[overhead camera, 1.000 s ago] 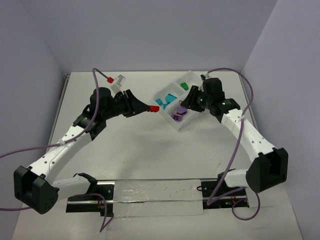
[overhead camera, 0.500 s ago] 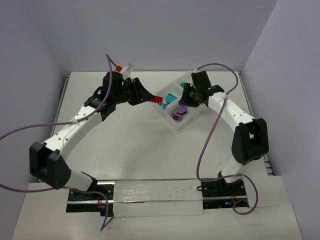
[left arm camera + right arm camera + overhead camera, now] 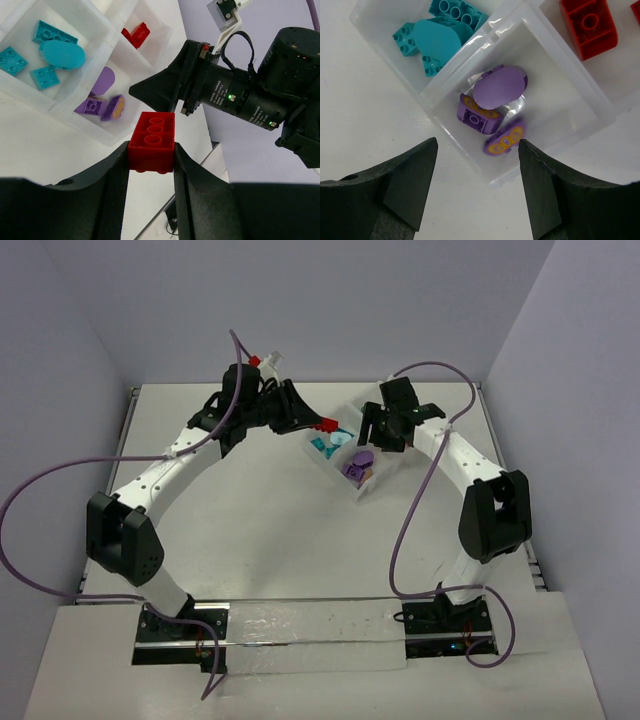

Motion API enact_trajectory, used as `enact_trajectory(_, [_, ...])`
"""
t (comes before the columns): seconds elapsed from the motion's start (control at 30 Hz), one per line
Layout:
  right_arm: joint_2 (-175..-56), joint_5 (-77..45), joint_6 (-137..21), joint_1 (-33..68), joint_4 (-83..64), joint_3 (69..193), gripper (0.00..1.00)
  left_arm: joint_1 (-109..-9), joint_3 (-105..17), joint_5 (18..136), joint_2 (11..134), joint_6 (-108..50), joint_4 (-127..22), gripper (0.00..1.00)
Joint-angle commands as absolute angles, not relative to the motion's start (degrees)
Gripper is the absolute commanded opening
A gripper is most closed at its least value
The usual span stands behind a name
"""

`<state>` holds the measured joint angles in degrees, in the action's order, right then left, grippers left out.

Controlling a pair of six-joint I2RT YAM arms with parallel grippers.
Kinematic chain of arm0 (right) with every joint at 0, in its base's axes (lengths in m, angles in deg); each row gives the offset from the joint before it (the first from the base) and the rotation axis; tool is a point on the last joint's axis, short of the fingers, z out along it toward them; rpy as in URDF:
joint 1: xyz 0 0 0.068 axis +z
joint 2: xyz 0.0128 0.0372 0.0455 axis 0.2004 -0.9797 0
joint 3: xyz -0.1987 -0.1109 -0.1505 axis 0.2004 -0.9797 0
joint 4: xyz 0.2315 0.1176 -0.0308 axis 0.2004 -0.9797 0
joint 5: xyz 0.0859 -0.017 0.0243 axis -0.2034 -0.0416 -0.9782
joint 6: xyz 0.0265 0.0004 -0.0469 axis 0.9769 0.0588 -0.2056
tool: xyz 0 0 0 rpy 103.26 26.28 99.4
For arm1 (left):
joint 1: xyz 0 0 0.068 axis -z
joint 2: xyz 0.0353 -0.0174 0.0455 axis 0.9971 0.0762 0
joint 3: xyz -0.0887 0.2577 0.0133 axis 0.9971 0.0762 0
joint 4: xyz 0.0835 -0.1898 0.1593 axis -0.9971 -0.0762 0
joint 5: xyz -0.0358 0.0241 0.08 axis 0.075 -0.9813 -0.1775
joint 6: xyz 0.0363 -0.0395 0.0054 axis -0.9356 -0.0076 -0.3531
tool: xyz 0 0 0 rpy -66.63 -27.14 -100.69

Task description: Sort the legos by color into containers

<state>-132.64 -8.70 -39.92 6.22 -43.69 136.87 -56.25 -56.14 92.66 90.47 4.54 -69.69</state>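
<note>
My left gripper (image 3: 151, 161) has its two black fingers pressed onto a red studded plastic brick (image 3: 152, 135), pinching it by its long sides with its hollow underside facing the wrist camera. From above, that brick (image 3: 324, 425) hangs in the air just beside the far left edge of the clear plastic tray with square compartments (image 3: 362, 490), not yet over any compartment that I can make out. My right gripper (image 3: 477, 150) has its jaws spread wide with nothing between them, and it hovers over the purple compartment. There, a smooth purple oval piece (image 3: 500, 87) lies on a purple brick with yellow marks (image 3: 479, 116). A second purple-and-yellow piece (image 3: 504, 139) sits tilted and blurred near the compartment's near wall, below the gap between my right fingers. The neighbouring compartment holds teal studded bricks and a teal oval piece (image 3: 440, 40). Another one holds a red brick with a curved top (image 3: 588, 25). In the left wrist view, my right gripper's black body stands close behind the held brick, above the tray's far side.
</note>
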Motion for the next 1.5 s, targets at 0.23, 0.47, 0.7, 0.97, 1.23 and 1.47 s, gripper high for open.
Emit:
enact_trajectory(0.23, [-109.2, -0.1, -35.0, 2.2, -49.1, 131.4, 0.75, -53.7, -68.1, 96.0, 101.9, 5.7, -65.1, 0.00])
enact_trajectory(0.47, [-94.7, 3.9, -30.3, 1.9, -54.1, 122.4, 0.75, -49.2, -82.5, 97.1, 114.6, 7.9, -65.4, 0.00])
enact_trajectory(0.7, [-88.6, 7.3, -30.3, 1.6, -55.5, 121.3, 0.75, -45.6, -97.8, 94.2, 127.6, 10.3, -66.5, 0.00])
enact_trajectory(0.97, [-84.2, 7.4, -31.5, 1.5, -55.3, 120.3, 0.75, -45.1, -106.9, 89.4, 139.4, 15.6, -60.3, 0.00])
enact_trajectory(1.23, [-84.1, 5.8, -32.8, 1.5, -55.7, 119.9, 0.75, -43.9, -112.5, 89.5, 146.1, 16.8, -56.1, 0.01])
enact_trajectory(1.47, [-84.5, 5.7, -33.6, 1.5, -56.1, 120.0, 0.75, -43.4, -113.3, 90.3, 148.1, 18.1, -54.9, 0.56])
